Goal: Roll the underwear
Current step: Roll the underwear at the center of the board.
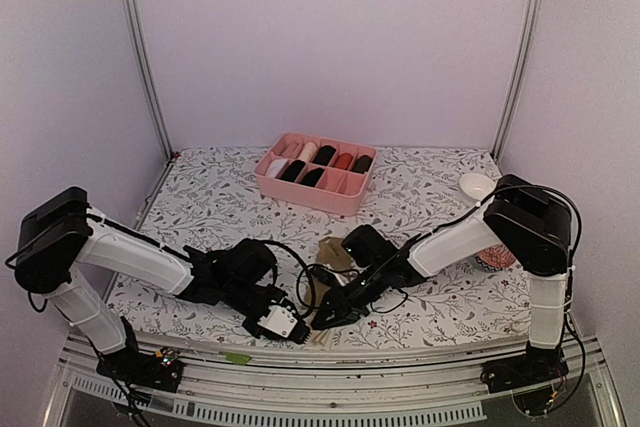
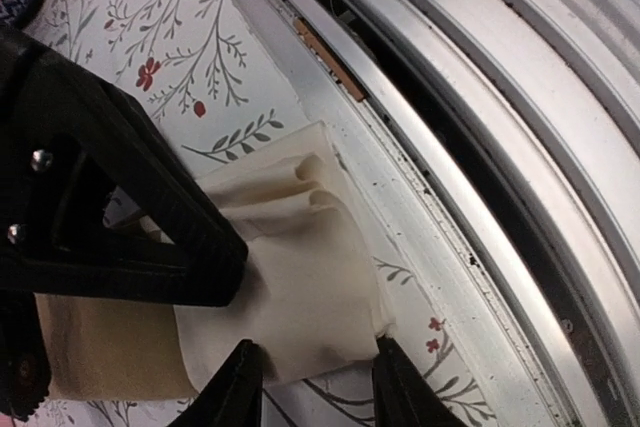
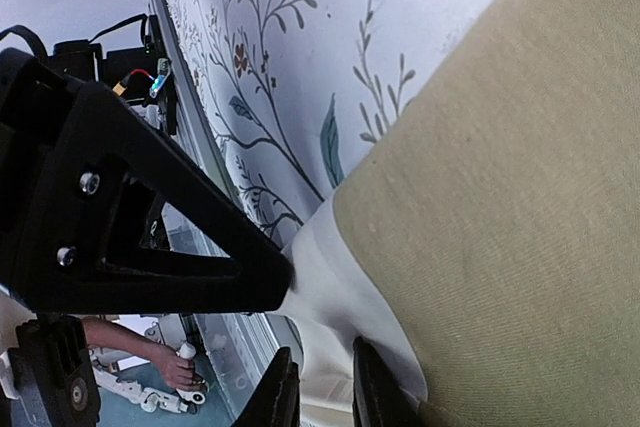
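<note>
Now | olive-brown underwear lies well nearside of pink box | right fingers narrow, pinching cream waistband | left fingers astride it, grip unclear | best: keep both ends level, roll tight, no slack.

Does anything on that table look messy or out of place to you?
Yes. The olive-brown underwear reaches the near edge of the table. Its cream waistband is bunched into loose folds right beside the metal rail instead of lying flat.
</note>
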Available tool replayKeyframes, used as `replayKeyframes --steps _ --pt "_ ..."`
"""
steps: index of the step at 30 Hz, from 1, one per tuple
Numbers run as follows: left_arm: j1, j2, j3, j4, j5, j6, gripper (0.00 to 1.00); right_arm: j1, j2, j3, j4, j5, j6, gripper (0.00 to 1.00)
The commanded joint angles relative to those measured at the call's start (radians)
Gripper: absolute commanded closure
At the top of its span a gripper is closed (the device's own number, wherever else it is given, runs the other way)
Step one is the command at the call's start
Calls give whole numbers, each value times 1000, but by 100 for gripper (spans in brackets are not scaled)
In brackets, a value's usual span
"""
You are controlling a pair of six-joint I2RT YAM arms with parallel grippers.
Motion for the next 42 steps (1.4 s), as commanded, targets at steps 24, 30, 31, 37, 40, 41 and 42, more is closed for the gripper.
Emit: replayKeyframes --steps 24,30,31,37,40,41,42 --pt "136 134 328 -484 459 -64 100 -39 -448 -231 -78 348 -167 55" --pt "232 253 429 -602 581 -81 100 -38 -623 -324 -78 463 -234 46" --pt "247 273 442 -616 598 -91 100 -37 -638 -334 -78 470 -243 45" --pt "334 426 530 -639 712 -243 100 -13 -626 -328 -82 460 -276 47" --pt "382 469 555 -638 751 -318 100 1 -597 -321 -55 439 -260 48" --pt "394 478 559 -634 758 -340 100 5 -590 -320 -44 433 -252 48" --pt "404 485 561 -630 760 -361 100 6 -583 -318 -30 428 -243 48"
